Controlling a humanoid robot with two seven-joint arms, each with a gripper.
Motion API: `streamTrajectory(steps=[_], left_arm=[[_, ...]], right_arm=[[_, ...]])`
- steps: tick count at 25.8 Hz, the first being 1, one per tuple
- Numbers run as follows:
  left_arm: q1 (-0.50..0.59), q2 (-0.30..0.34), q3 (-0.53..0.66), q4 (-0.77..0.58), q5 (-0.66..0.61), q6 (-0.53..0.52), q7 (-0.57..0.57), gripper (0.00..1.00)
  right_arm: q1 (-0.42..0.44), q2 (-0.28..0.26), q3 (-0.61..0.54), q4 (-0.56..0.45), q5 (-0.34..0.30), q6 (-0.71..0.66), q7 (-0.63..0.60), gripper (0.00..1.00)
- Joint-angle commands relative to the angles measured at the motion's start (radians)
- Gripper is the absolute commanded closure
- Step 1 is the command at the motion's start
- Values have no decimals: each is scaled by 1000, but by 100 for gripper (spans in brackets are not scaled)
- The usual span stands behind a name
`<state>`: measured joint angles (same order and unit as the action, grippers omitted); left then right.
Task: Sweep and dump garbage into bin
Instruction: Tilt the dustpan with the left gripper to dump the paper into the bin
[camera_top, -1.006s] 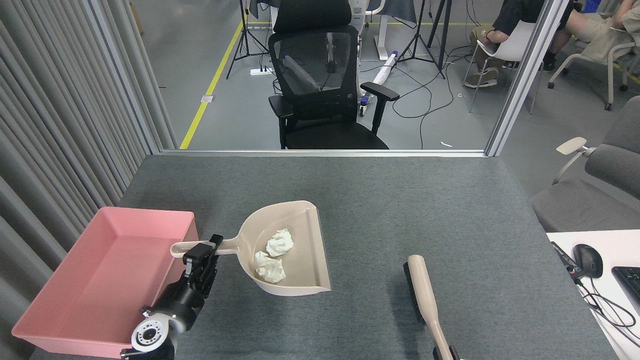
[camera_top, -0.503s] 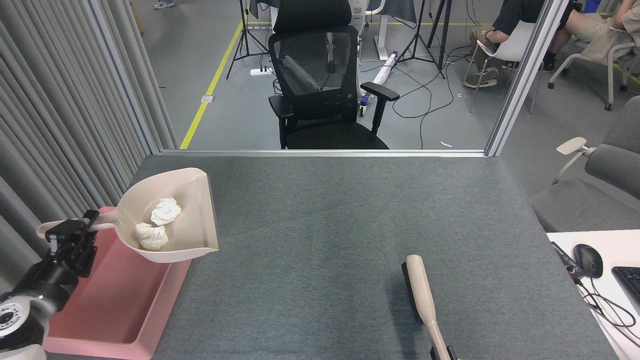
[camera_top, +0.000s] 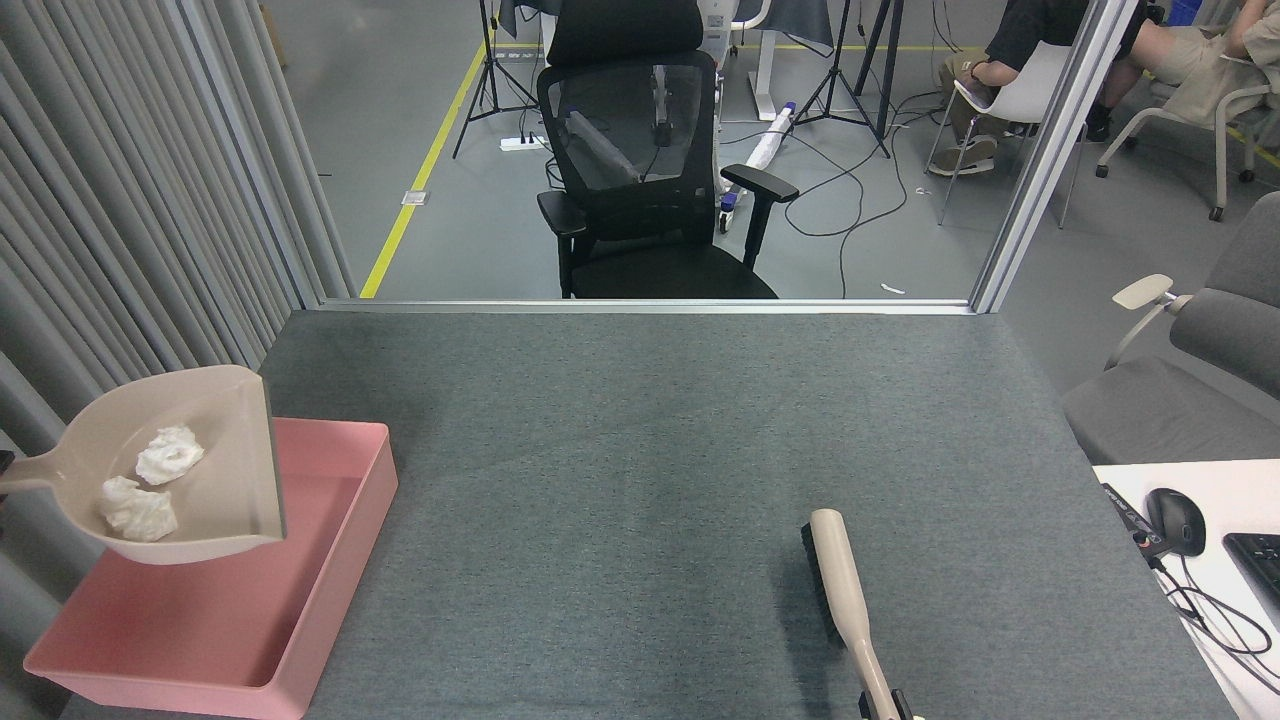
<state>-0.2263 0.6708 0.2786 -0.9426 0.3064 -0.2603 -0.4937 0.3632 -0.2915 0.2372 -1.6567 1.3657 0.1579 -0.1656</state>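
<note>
Two paper wads (camera_top: 150, 485) — light, soft, loose — ride the stiff dustpan (camera_top: 225, 450) over the bin (camera_top: 330, 560); handle-held, my grippers' state unseen.

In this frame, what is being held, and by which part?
The dustpan hangs above the bin, so it is held by its handle; the holding hand is out of frame.
</note>
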Motion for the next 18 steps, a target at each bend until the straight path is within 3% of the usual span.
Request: streamTrajectory(steps=[1,7,12,18], left_arm=[[2,36,-1,90,0,-59,-11,93],[1,44,-1,188,0,-134,-13,93],[-15,89,-4,278,-6,-209,-13,92],[-15,112,-21,289,-20,-261,-14,93]], right_arm=[[-1,2,1,0,-1,-1,2,79],[-4,2,1,0,-1,-1,2,78],[-9,0,1,0,-2,-3,3,78],[-9,0,1,0,-2,-3,3,78]])
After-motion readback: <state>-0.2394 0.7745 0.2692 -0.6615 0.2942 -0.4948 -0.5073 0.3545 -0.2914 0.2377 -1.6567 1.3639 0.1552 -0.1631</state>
